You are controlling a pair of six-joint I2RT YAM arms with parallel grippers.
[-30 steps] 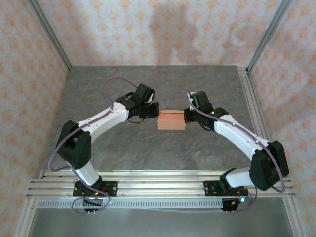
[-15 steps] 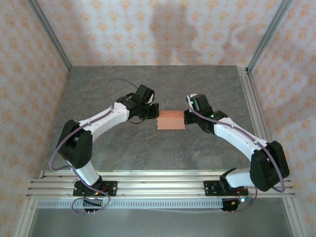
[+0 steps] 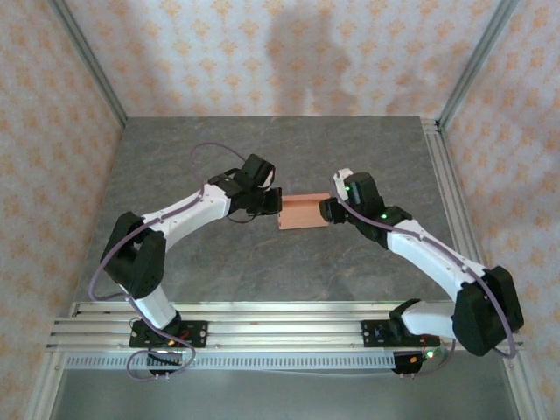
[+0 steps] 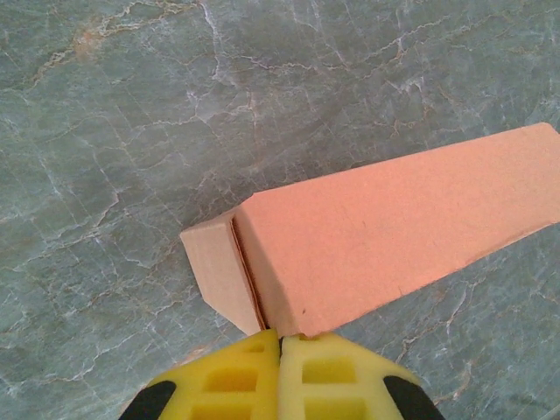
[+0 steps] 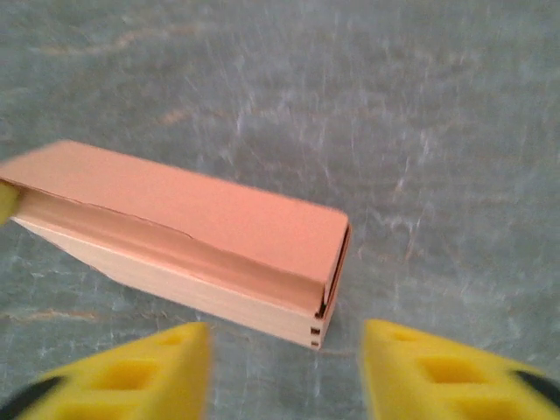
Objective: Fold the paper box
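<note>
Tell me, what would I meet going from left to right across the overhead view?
left arm → left pincer → paper box → right pincer → right arm

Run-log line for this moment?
left tool: shut on paper box end | right tool: open, off box | state: folded, lid ajar

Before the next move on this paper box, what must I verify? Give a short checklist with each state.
1. Paper box walls folded up: ok.
2. Lid fully down: not ok, a slit shows under it in the right wrist view.
3. Left gripper jaws shut at the box's end: ok.
4. Left gripper pinching the card: cannot tell.
5. Right gripper jaws open, clear of the box: ok.
</note>
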